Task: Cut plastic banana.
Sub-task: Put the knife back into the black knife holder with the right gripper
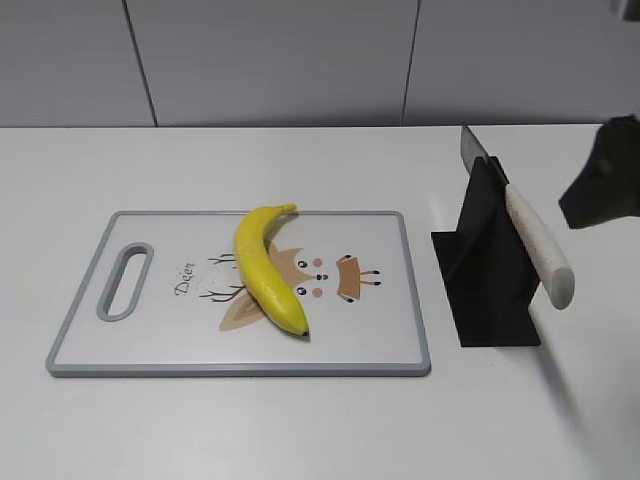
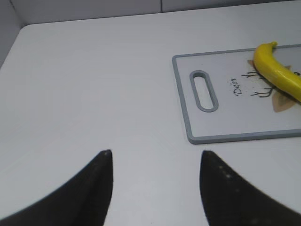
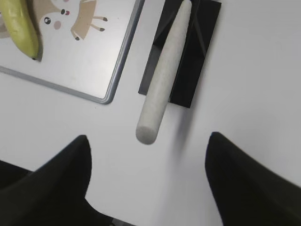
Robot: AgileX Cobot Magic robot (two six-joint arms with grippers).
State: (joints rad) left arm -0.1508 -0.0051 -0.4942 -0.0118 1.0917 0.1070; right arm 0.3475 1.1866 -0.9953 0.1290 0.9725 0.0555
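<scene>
Below the spread right hand lies the knife handle; left hand gapes, empty.

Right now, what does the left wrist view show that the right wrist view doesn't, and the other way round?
Left wrist only: the cutting board's oval handle slot and the banana's stem end. Right wrist only: the white-handled knife resting in its black stand. Both share the glossy yellow plastic banana, the grey-rimmed white cutting board, the white table, and an open, empty end effector.
</scene>
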